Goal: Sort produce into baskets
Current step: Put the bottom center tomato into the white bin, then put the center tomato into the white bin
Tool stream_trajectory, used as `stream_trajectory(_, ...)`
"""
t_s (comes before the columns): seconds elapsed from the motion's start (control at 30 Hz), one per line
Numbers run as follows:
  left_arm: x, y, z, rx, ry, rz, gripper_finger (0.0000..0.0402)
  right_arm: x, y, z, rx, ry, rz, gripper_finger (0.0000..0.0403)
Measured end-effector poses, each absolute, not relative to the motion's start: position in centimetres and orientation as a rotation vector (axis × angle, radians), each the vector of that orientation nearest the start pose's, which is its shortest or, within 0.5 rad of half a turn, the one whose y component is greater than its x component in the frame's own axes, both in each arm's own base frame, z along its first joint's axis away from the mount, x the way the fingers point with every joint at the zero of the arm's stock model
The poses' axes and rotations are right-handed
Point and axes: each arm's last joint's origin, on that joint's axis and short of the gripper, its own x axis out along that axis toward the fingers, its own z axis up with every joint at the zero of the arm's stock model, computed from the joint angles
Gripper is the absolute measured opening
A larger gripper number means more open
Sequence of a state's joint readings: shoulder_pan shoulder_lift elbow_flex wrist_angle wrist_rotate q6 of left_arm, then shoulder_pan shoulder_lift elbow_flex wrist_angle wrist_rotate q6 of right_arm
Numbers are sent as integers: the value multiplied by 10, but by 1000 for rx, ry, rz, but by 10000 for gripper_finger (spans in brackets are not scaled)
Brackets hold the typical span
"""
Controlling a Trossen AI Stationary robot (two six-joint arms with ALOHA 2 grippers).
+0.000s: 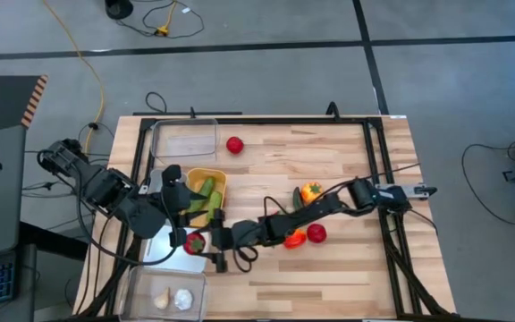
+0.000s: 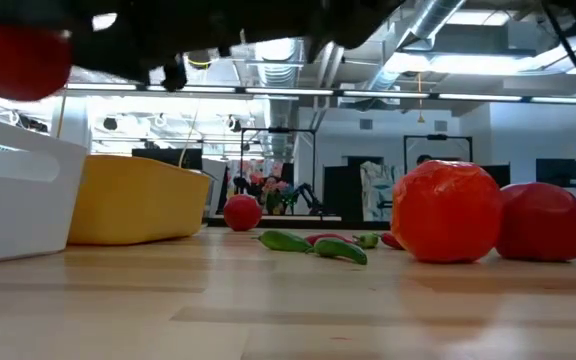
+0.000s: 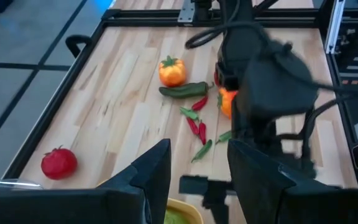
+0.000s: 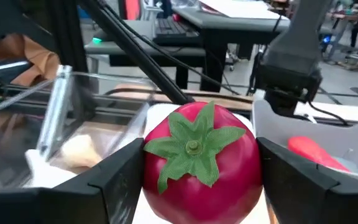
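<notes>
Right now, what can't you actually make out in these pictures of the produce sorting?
- White basket: in the high view both arms cover part of it, so some of its inside stays hidden.
- Yellow basket: the left gripper hides part of its inside in the high view.
- Held tomato: it fills the right wrist view, hiding what lies directly beneath the right gripper.
- Chillies: too small to count in the high view.

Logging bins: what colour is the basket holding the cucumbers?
Yellow basket, with green cucumbers inside; clearest in the high view.
</notes>
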State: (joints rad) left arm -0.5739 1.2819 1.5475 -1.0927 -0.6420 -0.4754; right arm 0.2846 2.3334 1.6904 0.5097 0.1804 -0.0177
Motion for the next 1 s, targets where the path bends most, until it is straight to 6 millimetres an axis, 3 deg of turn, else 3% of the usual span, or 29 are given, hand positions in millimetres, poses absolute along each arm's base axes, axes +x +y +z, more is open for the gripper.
stream_trajectory(0.13,200,-109,412,18,639,220,147,518,142,171,-2,146,94,311)
stream_trajectory(0.43,200,-109,412,17,639,220,147,520,140,174,2,140,89,315)
stream_trajectory(0.8,200,-109,412,17,639,220,147,520,140,174,-13,136,92,395)
stream_trajectory(1.0,200,-109,412,16,638,220,147,517,140,182,-23,163,94,376)
